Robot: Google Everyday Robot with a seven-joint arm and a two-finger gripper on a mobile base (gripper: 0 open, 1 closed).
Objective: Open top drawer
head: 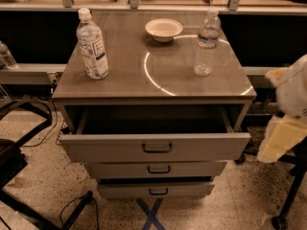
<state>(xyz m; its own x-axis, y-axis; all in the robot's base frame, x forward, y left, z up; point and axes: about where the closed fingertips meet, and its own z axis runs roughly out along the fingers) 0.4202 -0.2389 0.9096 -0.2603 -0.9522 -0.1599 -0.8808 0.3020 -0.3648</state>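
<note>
The top drawer [201, 148] of the grey cabinet stands pulled out toward me. Its flat front panel carries a dark loop handle [157, 148], and its shadowed interior [153, 123] looks empty. My gripper [287, 114] shows as a blurred white and pale-yellow shape at the right edge of the camera view. It is off to the right of the drawer front, apart from the handle and touching nothing.
Two shorter drawers [156, 169] [156, 189] sit below, slightly out. On the cabinet top [168, 73] stand a labelled water bottle [92, 44], a second bottle [206, 43] and a white bowl [163, 29]. Black chair legs [19, 157] are at left, a wheeled base [280, 217] at right.
</note>
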